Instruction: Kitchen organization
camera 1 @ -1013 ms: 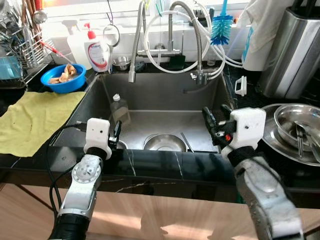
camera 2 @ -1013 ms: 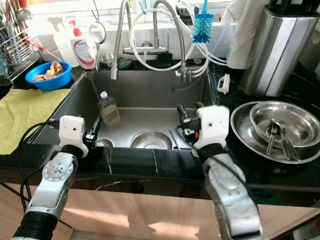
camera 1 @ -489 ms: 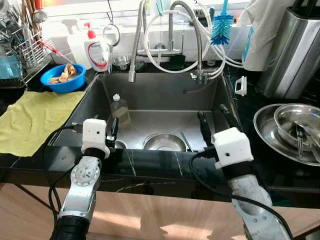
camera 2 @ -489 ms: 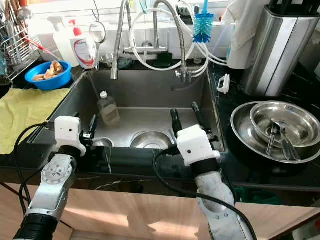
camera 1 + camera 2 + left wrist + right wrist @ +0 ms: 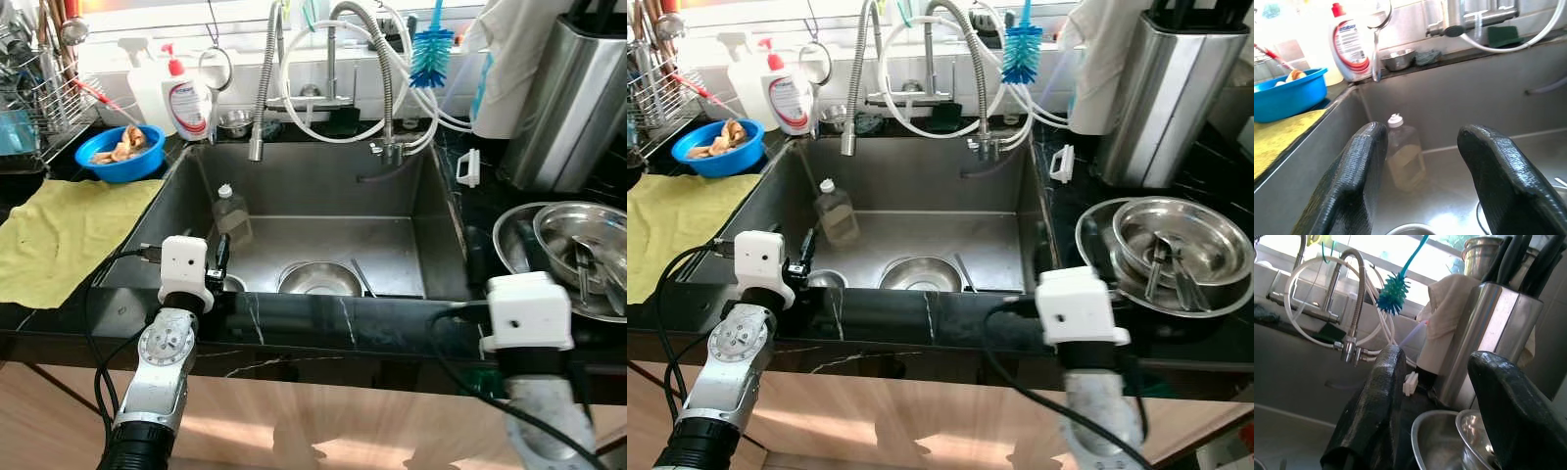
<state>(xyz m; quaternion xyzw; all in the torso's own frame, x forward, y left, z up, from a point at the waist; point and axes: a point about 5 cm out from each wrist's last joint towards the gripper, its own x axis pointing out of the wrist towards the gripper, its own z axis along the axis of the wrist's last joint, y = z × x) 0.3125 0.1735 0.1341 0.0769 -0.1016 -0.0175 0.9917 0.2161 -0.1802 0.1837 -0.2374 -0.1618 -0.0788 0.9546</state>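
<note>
Steel sink [image 5: 323, 186] holds two bowls [image 5: 319, 279], one bottle [image 5: 233, 213], one utensil; both pincers [image 5: 1422, 181] [image 5: 1442, 416] gape apart.

Brushed stainless-steel sink basin [image 5: 323, 186], matt grey, set in a glossy black stone counter [image 5: 323, 318] with pale veining. In the basin: two polished round steel bowls, a utensil and a clear plastic bottle [image 5: 233, 212] with a white cap. Behind the basin, ribbed chrome spring faucet hoses [image 5: 263, 88] and smooth white plastic tubing [image 5: 309, 122]. Left of the basin: a soft matt yellow cloth [image 5: 59, 235], a glossy blue plastic bowl [image 5: 122, 155], a white plastic soap dispenser bottle [image 5: 189, 98]. Right of the basin: mirror-bright nested steel plates [image 5: 568, 250] and a brushed-steel knife block [image 5: 573, 93]. Left gripper fingers [image 5: 1356, 176], textured black rubber.
</note>
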